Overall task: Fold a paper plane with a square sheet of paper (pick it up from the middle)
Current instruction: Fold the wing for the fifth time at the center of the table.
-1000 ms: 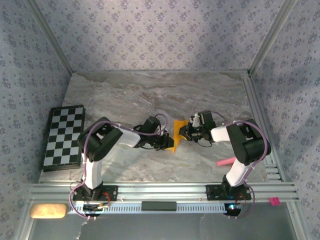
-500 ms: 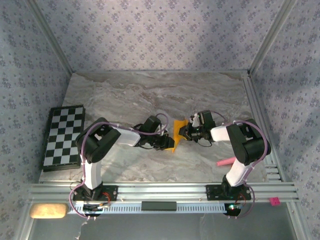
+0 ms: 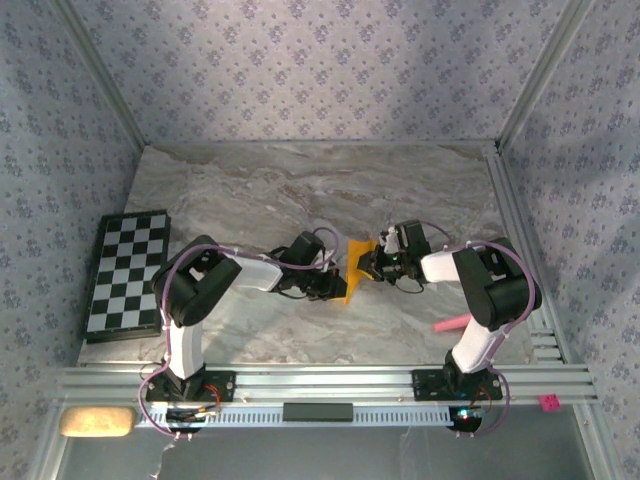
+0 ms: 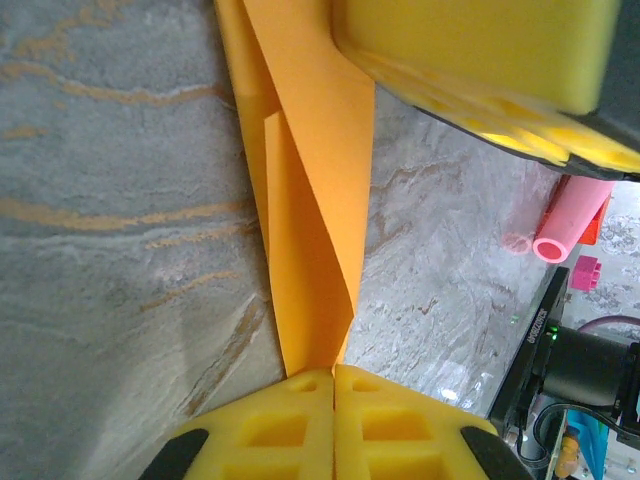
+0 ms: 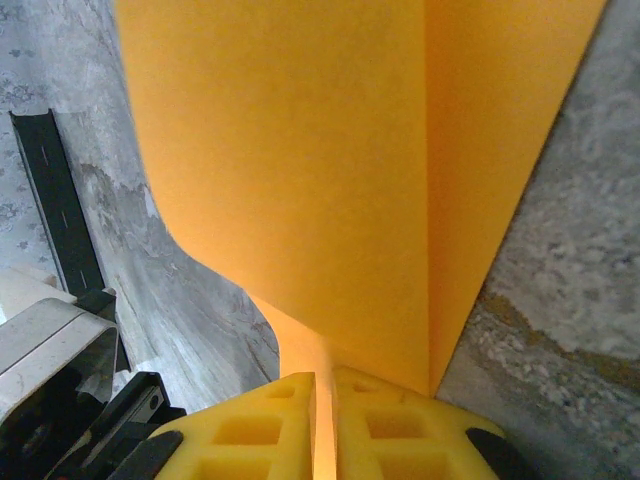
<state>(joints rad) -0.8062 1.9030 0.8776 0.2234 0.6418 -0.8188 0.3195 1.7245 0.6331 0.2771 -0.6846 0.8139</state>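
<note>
At the near edge, the 2 arm bases are bolted to a metal rail [image 3: 320, 380]. A beige pad [image 3: 95, 421] lies in front of the rail at the left corner. Just past the rail on the right, a pink stick [image 3: 450, 322] lies on the marble table [image 3: 250, 340], beside the right arm.

Further in, at the middle of the table, both arms bend inward and meet at the paper [image 3: 352, 270]. It is an orange-yellow sheet folded into a narrow strip, held on edge between them.

In the left wrist view, the left gripper [image 4: 333, 378] has its jaws pressed together on the paper's [image 4: 310, 200] narrow end. Layered folds run away from it toward the other gripper's yellow finger [image 4: 480, 50].

In the right wrist view, the right gripper [image 5: 323, 385] pinches the paper [image 5: 330, 150], which passes through the thin slit between its jaws. 1 sharp crease runs up the right side. Whether the paper's lower corner touches the table cannot be told.

To the left, a chequered board [image 3: 125, 272] lies flat by the table's edge, well apart from the paper. Beyond everything stand the patterned walls [image 3: 320, 70].
</note>
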